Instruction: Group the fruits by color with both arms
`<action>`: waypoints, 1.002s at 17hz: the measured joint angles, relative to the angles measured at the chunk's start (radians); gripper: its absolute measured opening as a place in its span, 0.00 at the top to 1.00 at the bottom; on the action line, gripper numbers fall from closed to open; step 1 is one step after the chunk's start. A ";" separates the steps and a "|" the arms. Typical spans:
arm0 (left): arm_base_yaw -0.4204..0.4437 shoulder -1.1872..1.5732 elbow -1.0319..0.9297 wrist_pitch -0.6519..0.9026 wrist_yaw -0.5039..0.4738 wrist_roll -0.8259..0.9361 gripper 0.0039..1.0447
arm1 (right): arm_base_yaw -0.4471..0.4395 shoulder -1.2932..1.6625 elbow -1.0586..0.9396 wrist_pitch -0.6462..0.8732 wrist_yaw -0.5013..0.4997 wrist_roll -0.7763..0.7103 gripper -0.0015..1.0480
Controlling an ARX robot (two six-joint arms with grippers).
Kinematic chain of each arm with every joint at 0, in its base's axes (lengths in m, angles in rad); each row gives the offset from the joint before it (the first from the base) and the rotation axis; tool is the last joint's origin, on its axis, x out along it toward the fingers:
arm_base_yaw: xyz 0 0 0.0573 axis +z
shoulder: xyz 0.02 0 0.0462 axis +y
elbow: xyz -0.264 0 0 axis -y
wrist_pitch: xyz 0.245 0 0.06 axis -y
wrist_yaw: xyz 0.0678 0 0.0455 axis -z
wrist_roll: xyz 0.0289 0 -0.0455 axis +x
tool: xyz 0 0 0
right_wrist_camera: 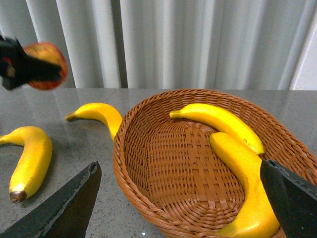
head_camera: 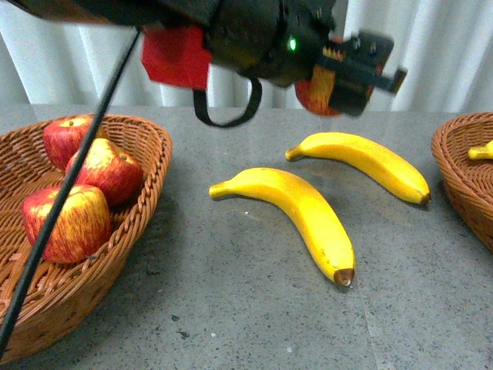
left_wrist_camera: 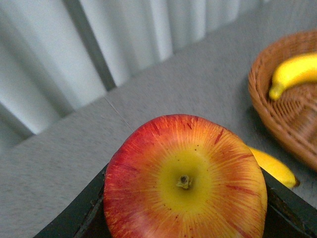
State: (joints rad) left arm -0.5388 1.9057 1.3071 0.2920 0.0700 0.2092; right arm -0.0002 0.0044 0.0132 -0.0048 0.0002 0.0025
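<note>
A: Where's the apple [left_wrist_camera: 183, 183]?
B: Up above the table [head_camera: 231, 316], clenched across its sides by the left gripper [head_camera: 333, 83]. I'd judge it firm, glossy and a bit slippery, so a hold across the widest part suits it
A: And the right gripper [right_wrist_camera: 178, 198]?
B: Jaws spread, empty, by the right basket [right_wrist_camera: 148, 111]. Two bananas [head_camera: 304, 212] lie loose on the grey speckled top, with a pale curtain [right_wrist_camera: 173, 39] behind
</note>
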 joint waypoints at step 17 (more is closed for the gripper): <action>0.415 -0.713 -0.782 0.128 -0.498 -0.470 0.36 | 0.000 0.000 0.000 0.000 0.000 0.000 0.06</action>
State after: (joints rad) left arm -0.1234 1.1927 0.5247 0.4202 -0.4278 -0.2604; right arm -0.0002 0.0044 0.0132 -0.0048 0.0002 0.0025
